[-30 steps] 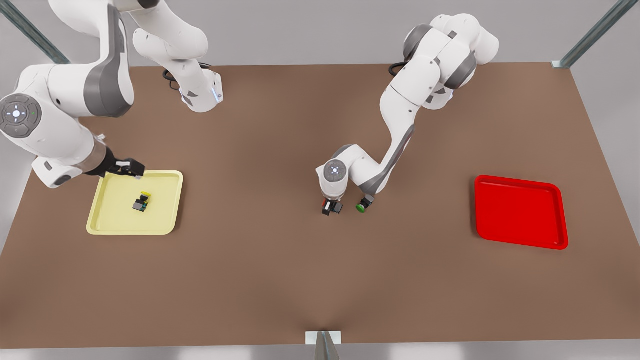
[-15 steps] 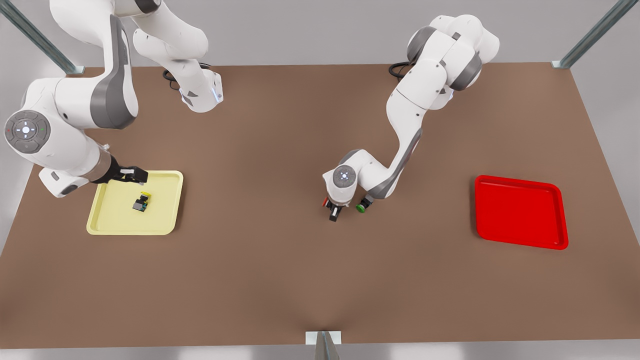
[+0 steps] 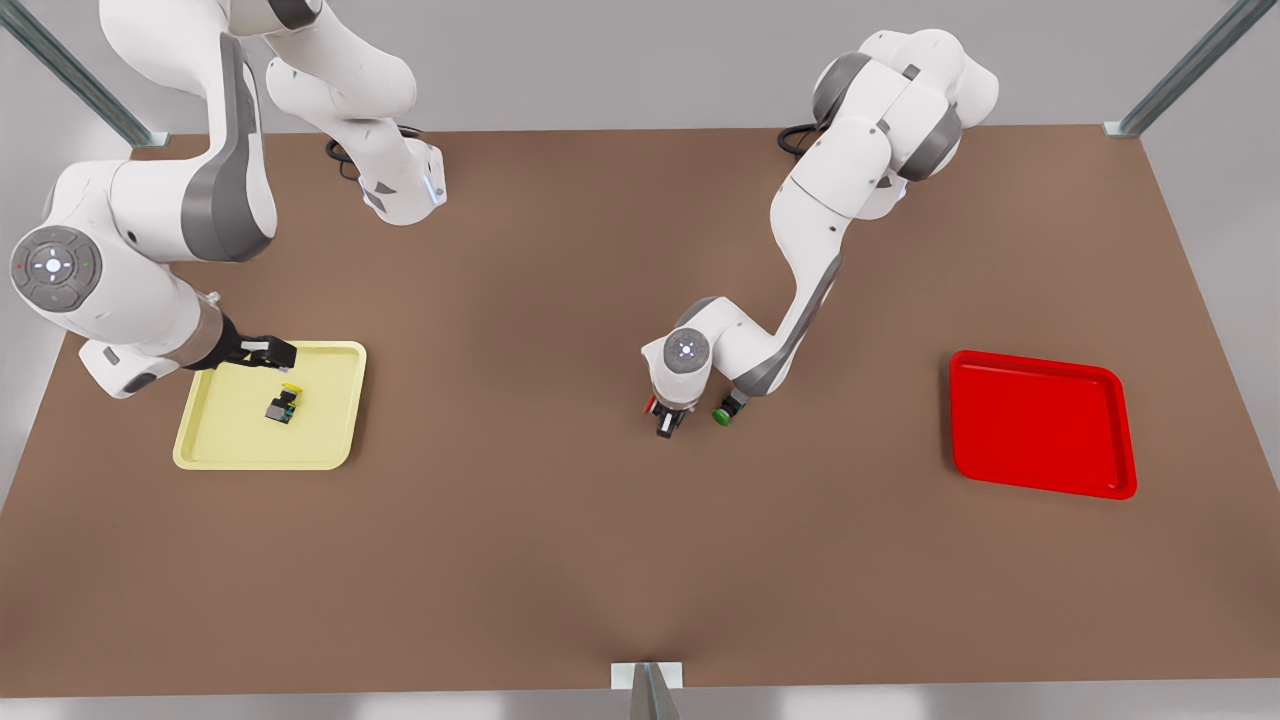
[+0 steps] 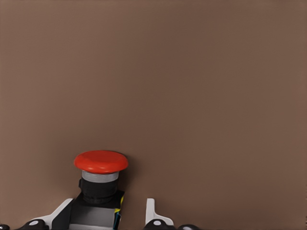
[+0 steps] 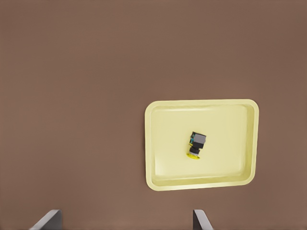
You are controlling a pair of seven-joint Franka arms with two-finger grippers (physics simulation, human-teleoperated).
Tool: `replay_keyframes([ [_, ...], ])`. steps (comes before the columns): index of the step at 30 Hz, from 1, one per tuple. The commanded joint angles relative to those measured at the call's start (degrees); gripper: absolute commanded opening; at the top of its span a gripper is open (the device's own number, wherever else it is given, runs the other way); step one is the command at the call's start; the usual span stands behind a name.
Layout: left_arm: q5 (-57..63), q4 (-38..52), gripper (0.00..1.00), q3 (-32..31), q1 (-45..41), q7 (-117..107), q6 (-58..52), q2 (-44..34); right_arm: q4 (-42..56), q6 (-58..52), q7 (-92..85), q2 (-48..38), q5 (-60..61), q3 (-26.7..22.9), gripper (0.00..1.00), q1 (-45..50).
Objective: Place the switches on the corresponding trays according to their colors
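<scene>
A: Surface? 
B: Plain brown bench [image 3: 560, 560], grey wall behind, metal struts at the corners.

A: Switches? 
B: Yellow switch [image 3: 283, 404] lies in the yellow tray [image 3: 330, 450]; right gripper [image 3: 268, 352] spread open above its rim. Left gripper [image 3: 668, 422] fingers [image 4: 152, 214] are open around the red switch [image 4: 98, 184] mid-bench, beside a green switch [image 3: 724, 411]. Red tray [image 3: 1040, 425] well apart.
</scene>
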Motion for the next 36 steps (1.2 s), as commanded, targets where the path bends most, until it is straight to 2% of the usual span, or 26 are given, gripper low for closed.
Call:
replay_keyframes([
  [1, -0.02, 0.08, 0.65, 0.00, 0.00, -0.10, 0.00, -0.07, 0.00, 0.00, 0.00, 0.00, 0.00, 0.00, 1.00, 0.00],
  [16, -0.73, -0.09, 0.63, 0.00, -1.67, -3.96, 0.26, -0.33, 0.09, -0.09, 0.00, 0.00, 0.00, 0.00, 1.00, 0.00],
  [19, -0.73, -0.09, 0.56, 0.00, -1.58, -3.96, 0.35, -0.33, 0.09, -0.09, 0.00, 0.00, 0.00, 0.00, 1.00, -0.09],
  [26, -1.34, -0.18, 0.48, 0.00, -1.58, -3.88, 0.09, -0.51, 0.26, 0.00, 0.00, 0.00, 0.00, 0.00, 1.00, 0.00],
  [28, -1.43, -0.18, 0.44, 0.00, -1.58, -3.96, 0.00, -0.59, 0.35, -0.09, 0.00, 0.00, 0.00, 0.00, 1.00, 0.00],
  [33, -1.43, -0.35, 0.43, 0.00, -1.41, -3.96, -0.44, -1.21, 0.35, -0.09, 0.00, 0.08, 0.00, 0.00, 1.00, 0.00],
  [36, -1.61, -2.38, 0.43, -0.09, -0.70, -3.70, -1.32, -4.81, 0.35, 0.00, 0.00, 0.08, 0.00, 0.00, 1.00, -0.09],
])
